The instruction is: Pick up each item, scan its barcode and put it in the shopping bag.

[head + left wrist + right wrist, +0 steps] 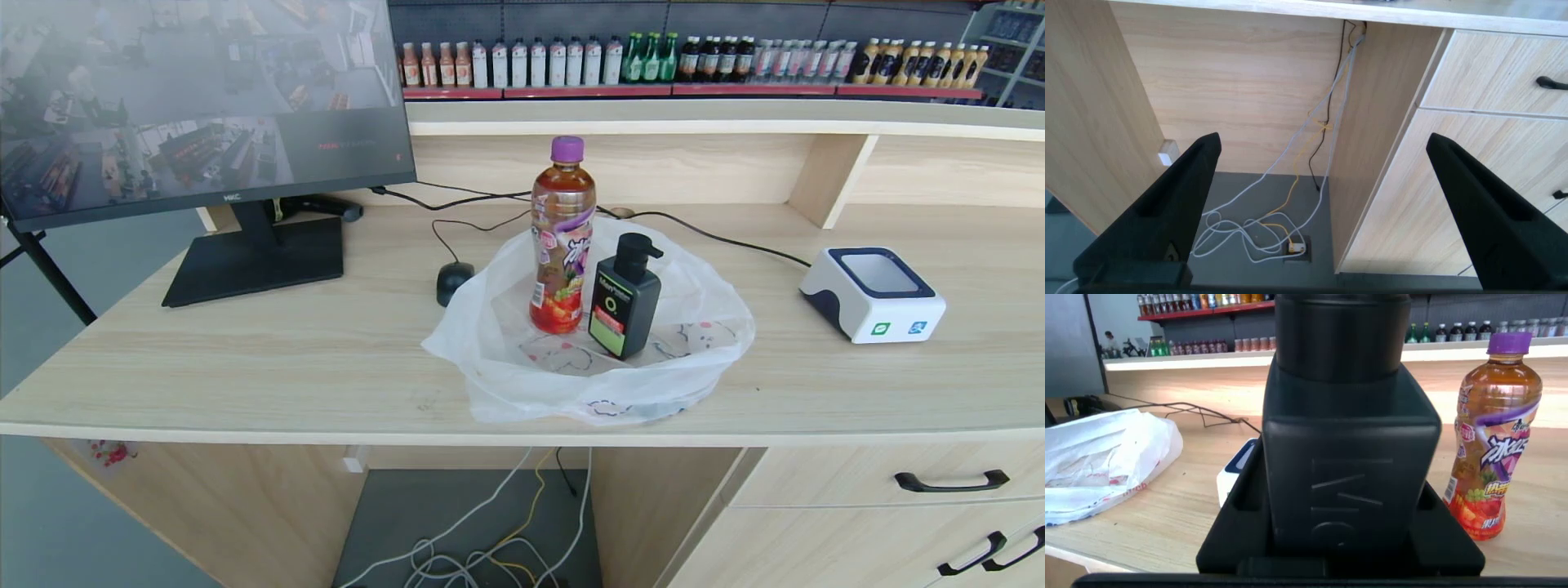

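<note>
In the head view a tea bottle (562, 237) with a purple cap and a black pump bottle (624, 298) stand upright inside the spread-out white shopping bag (506, 367) on the counter. The white and blue scanner (872, 294) sits to the bag's right. In the right wrist view a black bottle (1343, 441) stands close up in my right gripper (1343, 539), which is shut on it. The tea bottle (1490, 433) is beside it, the bag (1102, 457) on the other side, and the scanner (1234, 469) behind. My left gripper (1323, 143) hangs open below the counter's edge.
A monitor (196, 106) on a black stand occupies the counter's left, with a mouse (454, 282) and cables near the bag. Drawers (947, 482) are at the lower right. Loose cables (1282, 220) lie on the floor under the counter. Shelves of bottles (694, 61) run behind.
</note>
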Controlling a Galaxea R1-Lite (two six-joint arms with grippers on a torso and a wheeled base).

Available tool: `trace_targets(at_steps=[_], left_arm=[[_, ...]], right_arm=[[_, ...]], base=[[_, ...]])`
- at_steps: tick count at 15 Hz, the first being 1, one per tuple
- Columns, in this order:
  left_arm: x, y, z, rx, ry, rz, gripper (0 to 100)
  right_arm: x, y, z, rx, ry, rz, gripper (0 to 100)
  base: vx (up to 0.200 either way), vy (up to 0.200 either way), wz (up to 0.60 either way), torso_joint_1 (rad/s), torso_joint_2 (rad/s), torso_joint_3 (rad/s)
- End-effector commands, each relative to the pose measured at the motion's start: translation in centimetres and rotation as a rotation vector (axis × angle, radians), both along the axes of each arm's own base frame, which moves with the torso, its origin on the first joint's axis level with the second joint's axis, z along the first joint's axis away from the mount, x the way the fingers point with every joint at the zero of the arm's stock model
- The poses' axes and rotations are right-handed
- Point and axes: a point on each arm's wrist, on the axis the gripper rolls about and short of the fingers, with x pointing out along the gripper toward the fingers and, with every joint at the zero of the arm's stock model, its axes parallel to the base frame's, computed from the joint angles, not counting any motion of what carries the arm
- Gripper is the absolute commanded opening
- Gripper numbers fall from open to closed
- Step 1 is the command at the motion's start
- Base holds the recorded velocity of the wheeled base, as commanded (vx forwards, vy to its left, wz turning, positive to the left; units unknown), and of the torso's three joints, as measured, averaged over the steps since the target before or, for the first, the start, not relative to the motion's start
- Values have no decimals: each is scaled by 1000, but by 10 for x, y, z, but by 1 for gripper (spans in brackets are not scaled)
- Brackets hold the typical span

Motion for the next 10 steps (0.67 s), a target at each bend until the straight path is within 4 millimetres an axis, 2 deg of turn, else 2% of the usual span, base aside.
trace_targets(at_steps=[1,4,7,10], left_arm=[[0,0,0,-2,0,-1,100],[0,0,0,-2,0,-1,100],[0,0,0,-5,0,-1,100],[0,0,0,-2,0,-1,100]], right_arm=[[-2,-3,1,1,-3,-9,0],[-1,-5,0,1,0,-15,0],[-3,-6,1,4,-4,-14,0],[-5,-7,-2,4,6,-14,0]], base=[[0,0,0,0,0,0],[0,0,0,0,0,0],[200,0,0,-4,-1,4],[0,0,0,0,0,0]])
